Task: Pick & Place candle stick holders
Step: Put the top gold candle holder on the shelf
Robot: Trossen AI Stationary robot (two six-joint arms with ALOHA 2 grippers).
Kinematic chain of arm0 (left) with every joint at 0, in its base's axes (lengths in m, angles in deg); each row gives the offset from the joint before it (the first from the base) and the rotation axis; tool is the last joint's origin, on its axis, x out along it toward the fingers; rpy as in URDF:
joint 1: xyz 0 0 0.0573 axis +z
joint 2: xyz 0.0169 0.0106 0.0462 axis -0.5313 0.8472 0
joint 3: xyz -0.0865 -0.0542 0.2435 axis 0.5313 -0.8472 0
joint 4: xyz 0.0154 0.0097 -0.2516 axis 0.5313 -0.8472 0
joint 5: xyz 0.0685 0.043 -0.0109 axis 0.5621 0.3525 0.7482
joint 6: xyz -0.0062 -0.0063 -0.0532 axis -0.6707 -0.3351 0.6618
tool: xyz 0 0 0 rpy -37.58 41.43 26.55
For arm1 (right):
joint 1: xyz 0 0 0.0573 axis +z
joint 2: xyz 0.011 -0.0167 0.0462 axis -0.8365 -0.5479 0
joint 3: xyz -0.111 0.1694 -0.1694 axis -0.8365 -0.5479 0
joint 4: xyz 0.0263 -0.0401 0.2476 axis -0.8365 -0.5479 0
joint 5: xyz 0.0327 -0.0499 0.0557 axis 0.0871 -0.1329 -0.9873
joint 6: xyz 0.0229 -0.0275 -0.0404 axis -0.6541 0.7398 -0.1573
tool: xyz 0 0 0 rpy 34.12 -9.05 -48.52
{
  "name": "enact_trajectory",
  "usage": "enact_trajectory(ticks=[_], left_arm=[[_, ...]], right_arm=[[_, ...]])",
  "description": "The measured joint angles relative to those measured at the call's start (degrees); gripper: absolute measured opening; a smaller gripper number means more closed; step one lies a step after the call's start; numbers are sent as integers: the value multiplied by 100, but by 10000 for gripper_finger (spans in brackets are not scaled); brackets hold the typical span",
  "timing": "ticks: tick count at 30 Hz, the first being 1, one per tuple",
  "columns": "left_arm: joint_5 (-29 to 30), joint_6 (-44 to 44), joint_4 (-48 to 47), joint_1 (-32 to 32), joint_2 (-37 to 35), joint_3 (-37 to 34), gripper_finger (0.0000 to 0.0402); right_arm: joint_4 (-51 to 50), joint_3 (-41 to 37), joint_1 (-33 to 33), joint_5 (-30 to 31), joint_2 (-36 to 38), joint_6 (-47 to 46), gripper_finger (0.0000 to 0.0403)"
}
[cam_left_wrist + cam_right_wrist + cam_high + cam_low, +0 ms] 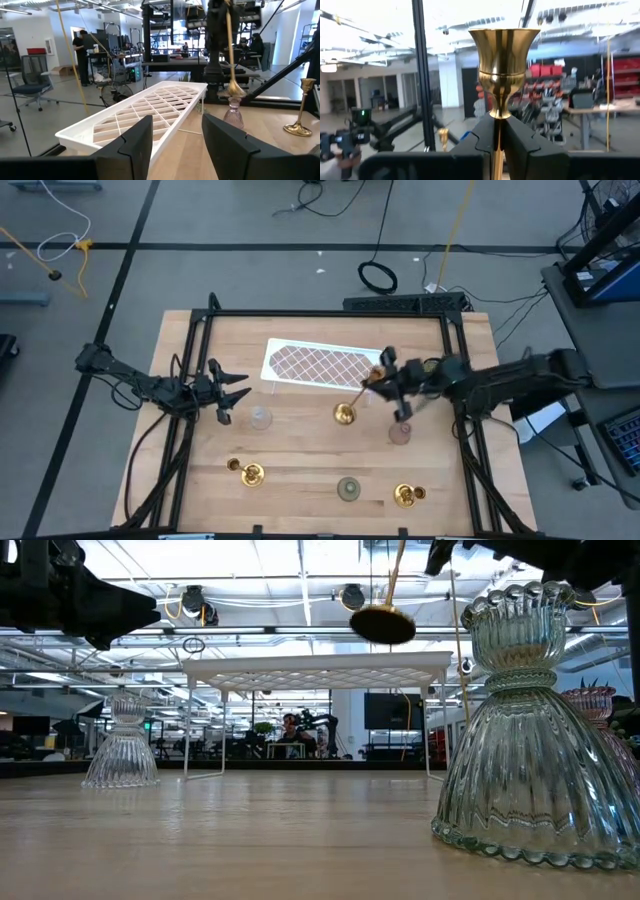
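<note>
Brass candle stick holder [503, 75], tall, slim-stemmed; lifted clear of the table, right of centre in the high view, beside white tray [318, 364]; right gripper [498, 131] clamped on its stem; probably rigid, slippery, top-heavy; best held mid-stem; left gripper [176, 135] apart, centre-left, waiting.

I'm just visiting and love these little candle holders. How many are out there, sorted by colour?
Gold brass holders: 3, one held by the right gripper, two set down
Clear glass holder: 1
Pink glass holder: 1
Green glass holder: 1
Total: 6
</note>
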Motion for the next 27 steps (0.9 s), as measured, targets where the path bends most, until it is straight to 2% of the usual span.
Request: enact_trajectory(ticks=[3,7,16,24,27], left_arm=[[30,-8,2,-1,0,0,175],[44,-15,25,-1,0,0,175],[44,-18,52,0,0,0,175],[44,-20,52,0,0,0,175],[45,-22,52,0,0,0,175]], right_arm=[[-190,0,-417,-335,461,-60,14],[-705,2,-1059,-344,893,102,14],[-1555,6,-2360,-390,993,3,14],[-1557,9,-3057,-1142,1067,2,14],[-1589,9,-3242,-1645,1066,2,14]])
